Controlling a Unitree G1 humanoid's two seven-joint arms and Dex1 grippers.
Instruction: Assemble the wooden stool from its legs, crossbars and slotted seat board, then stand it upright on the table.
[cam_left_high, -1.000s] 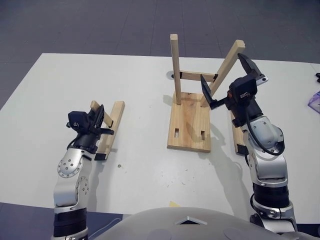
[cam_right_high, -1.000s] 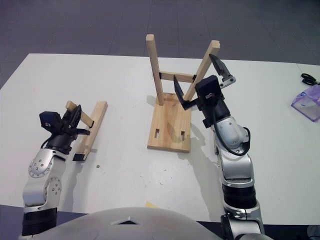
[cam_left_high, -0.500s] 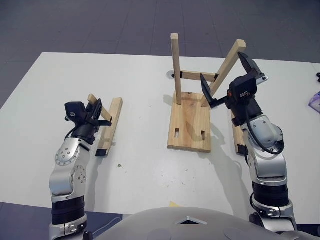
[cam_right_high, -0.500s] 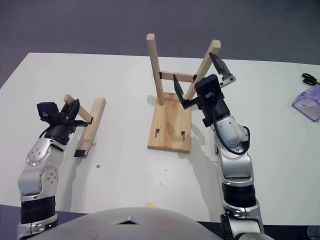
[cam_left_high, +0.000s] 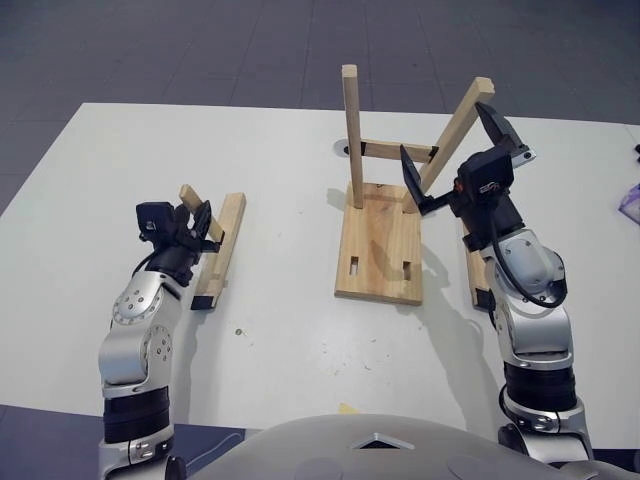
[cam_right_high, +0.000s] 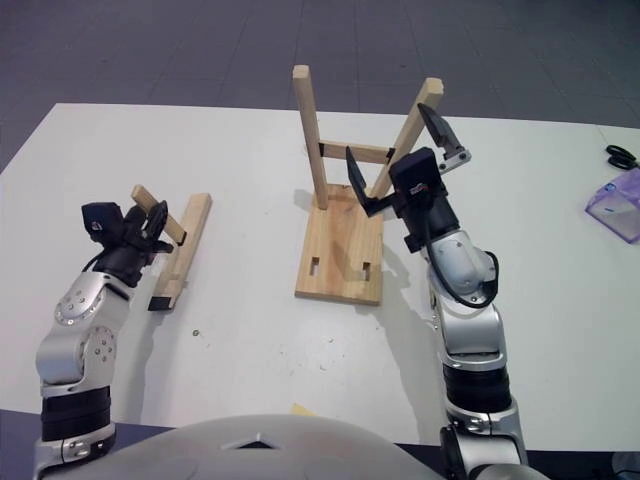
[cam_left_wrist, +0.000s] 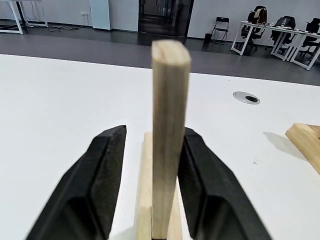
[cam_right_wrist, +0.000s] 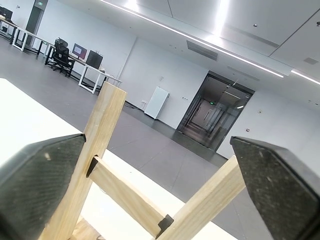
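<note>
Since 1 s ago: left gripper (cam_left_high: 197, 228) swung out toward the table's (cam_left_high: 280, 340) left edge w/ the loose leg frame (cam_left_high: 228, 235), then came partway back; frame now sits a bit skewed, same area, left-centre of table. Right gripper (cam_left_high: 442, 132) unchanged, as are the seat board (cam_left_high: 378, 250) and what stands in it.

Left fingers spread either side of the frame's raised crossbar (cam_left_wrist: 170, 125); one pad touches it, gap at the other.

Right fingers wide apart, straddling the leaning leg (cam_left_high: 462, 115), no contact seen.

Seat board flat, mid-table. Upright leg (cam_left_high: 350, 130) and leaning leg stand at its far end, joined by crossbar (cam_left_high: 395, 151); its two near slots open.

Spare leg (cam_left_high: 471, 262) lies just beside the board's right side, partly under the right arm.

Room: wide bare table along the near edge and at the far-left corner. Purple box (cam_right_high: 615, 205) near the right edge.
</note>
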